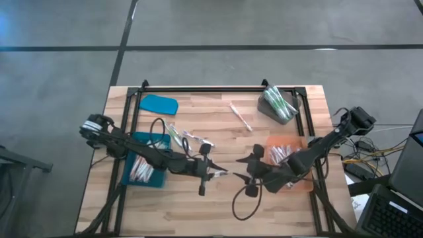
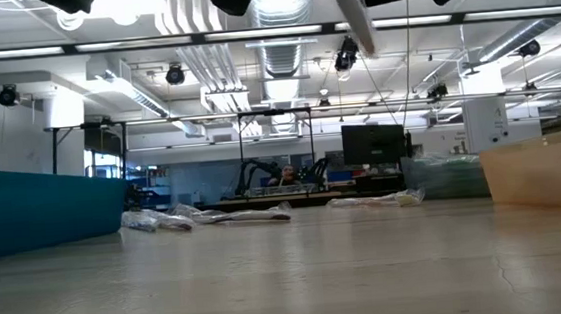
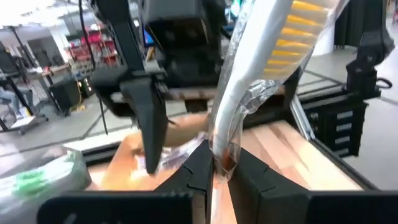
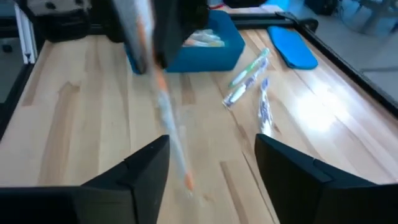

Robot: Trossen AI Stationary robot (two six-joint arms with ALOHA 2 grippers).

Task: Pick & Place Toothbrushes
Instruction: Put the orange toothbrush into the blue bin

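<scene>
Left wrist view: left hand (image 3: 217, 171) apparently pinching wrapped toothbrush (image 3: 249, 81).

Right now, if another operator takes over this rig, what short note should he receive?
Left gripper: jaws shut on a wrapped orange toothbrush, held above mid-table.
Right gripper: jaws open, facing the left one, holding nothing.
Things: blue tray on the left side holds several brushes; orange tray on the right holds some; grey bin at the far right holds green ones. Loose brushes lie near the blue tray, and one lies at the far middle. Blue lid lies far left.
Done: some sorted. Left: place the held brush, then the loose ones.
</scene>
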